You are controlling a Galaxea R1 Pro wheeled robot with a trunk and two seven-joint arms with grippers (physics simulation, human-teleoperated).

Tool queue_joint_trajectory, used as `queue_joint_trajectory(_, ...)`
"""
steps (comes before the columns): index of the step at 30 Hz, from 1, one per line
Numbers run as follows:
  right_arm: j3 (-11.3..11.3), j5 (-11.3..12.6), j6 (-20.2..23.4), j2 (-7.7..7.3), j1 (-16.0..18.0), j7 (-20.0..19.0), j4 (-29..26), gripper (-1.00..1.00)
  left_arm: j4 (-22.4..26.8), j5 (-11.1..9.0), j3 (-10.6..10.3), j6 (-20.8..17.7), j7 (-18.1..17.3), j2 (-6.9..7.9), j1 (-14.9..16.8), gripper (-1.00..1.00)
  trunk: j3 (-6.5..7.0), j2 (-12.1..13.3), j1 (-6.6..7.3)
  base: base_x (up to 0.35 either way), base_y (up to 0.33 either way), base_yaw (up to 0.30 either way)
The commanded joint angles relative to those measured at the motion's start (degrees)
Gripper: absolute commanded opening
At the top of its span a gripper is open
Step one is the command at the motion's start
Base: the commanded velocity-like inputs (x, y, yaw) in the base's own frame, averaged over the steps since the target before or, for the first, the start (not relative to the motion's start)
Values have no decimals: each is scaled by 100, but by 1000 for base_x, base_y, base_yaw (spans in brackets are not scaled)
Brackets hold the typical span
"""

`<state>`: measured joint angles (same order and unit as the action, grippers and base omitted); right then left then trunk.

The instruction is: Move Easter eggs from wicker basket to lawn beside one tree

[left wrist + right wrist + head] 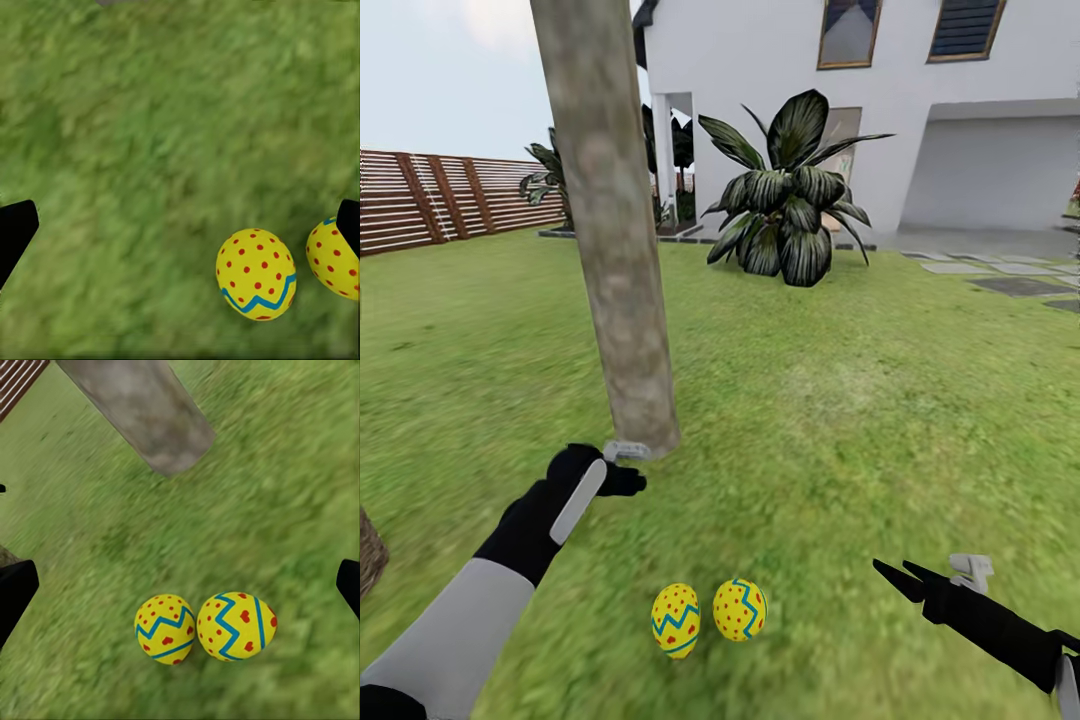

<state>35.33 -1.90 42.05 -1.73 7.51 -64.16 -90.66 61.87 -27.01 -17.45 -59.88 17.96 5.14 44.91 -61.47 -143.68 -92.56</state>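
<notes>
Two yellow Easter eggs (676, 620) (740, 609) with blue zigzags and red dots lie side by side on the lawn (840, 400), a short way in front of the tree (610, 250) with its grey-brown trunk. My left gripper (625, 468) hovers at the trunk's base, open and holding nothing. Its wrist view looks down on both eggs (256, 274) (334, 259) between widely spread fingers. My right gripper (895, 575) is open to the right of the eggs, pointing toward them. Its wrist view shows the eggs (165, 628) (235, 625) touching, with the trunk (142, 409) beyond. A brown edge, apparently the wicker basket (368, 550), peeks in at the left border.
A large dark-leaved shrub (785, 200) stands in front of the white house (780, 60). A slatted wooden fence (440, 200) runs along the left. Grey stepping stones (1010, 280) lie at the far right. Open grass stretches to the right of the tree.
</notes>
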Motion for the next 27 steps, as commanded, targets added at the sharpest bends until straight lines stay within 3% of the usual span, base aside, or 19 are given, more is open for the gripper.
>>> queue_joint_trajectory(1,9,-21,40,3,5,-35,-4,100,0,-61,32,-12,59,14,6,100,17,0,3,0,0,0)
queue_joint_trajectory(4,9,-21,40,5,5,-35,-4,100,-137,-62,88,-12,59,19,11,100,84,4,11,0,0,0)
queue_joint_trajectory(8,8,-21,40,8,5,-35,-4,100,-1099,-81,131,-12,59,-4,19,100,173,9,21,0,0,0)
queue_joint_trajectory(11,3,-21,40,8,5,-35,-3,100,-1617,-109,331,-12,54,5,47,100,239,13,29,0,0,0)
queue_joint_trajectory(16,2,-21,40,11,5,-35,-3,100,-1997,-118,567,-12,51,16,64,100,350,20,42,0,0,0)
queue_joint_trajectory(27,-6,-33,40,8,5,-29,4,100,-2269,-123,636,-12,52,20,70,100,593,34,70,0,0,0)
